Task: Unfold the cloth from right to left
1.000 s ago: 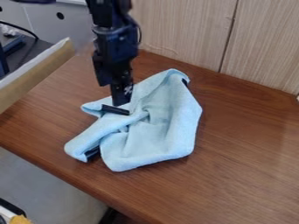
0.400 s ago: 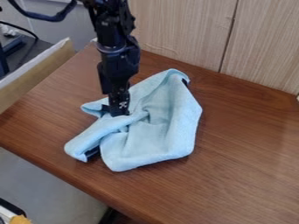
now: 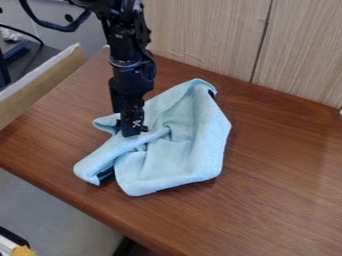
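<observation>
Over at the far left we have a black cable [image 3: 28, 32] curving beside some dark gear, and just right of it a tan board [image 3: 47, 79] with a pale top edge slants along the side of the table [image 3: 280, 195]. Down in the near left corner, a small yellow-orange piece [image 3: 24, 251] sits in front of the grey floor [image 3: 50, 215]!

Moving right, onto the brown wooden top, and here's the light blue cloth [image 3: 190, 145], left of the middle, bunched and creased, one narrow fold running out to the near left. A dark patch [image 3: 105, 174] shows under that fold.

Next comes the gripper [image 3: 132, 134], pointing down from the far side, its tip right at the left part of the cloth, by the crumpled folds. Open, closed, holding fabric? From here, I can't tell!

On to the right, the broad part of the cloth spreads in soft ridges, its far corner raised in a rounded fold with a small dark strip [image 3: 212, 93] at the edge. Behind it all, pale wood-grain panels [image 3: 200, 35] line the far side, a dark seam running between them
</observation>
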`<state>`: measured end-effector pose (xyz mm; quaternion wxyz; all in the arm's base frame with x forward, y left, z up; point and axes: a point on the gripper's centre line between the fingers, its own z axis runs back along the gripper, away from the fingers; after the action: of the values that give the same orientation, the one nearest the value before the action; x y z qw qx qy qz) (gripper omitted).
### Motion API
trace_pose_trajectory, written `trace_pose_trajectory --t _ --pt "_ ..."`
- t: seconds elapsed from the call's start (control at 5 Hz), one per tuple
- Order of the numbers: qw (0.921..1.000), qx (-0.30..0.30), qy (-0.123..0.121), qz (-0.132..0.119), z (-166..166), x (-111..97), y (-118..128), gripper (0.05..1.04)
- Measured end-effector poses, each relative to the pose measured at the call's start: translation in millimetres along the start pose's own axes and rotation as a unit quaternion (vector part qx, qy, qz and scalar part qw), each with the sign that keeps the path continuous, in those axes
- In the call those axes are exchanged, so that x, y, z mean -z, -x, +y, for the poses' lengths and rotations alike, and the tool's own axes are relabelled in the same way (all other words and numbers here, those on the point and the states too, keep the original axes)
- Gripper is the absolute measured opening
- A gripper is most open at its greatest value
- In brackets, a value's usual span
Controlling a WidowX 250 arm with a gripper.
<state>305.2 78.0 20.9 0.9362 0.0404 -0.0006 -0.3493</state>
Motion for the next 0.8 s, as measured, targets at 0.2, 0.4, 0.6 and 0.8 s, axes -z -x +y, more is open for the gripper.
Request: trace_pose_trajectory --t 0.2,0.4,0.6,0.8 --pt "1.0000 -0.002 -0.001 0.000 4 2 -3 1.001" --pt "1.0000 -0.004 0.000 0.007 6 7 -3 0.965" --pt "0.9998 -0.008 0.002 0.020 8 14 -1 0.696" --pt "0.9996 -0.005 -0.001 0.027 9 18 -3 0.395"
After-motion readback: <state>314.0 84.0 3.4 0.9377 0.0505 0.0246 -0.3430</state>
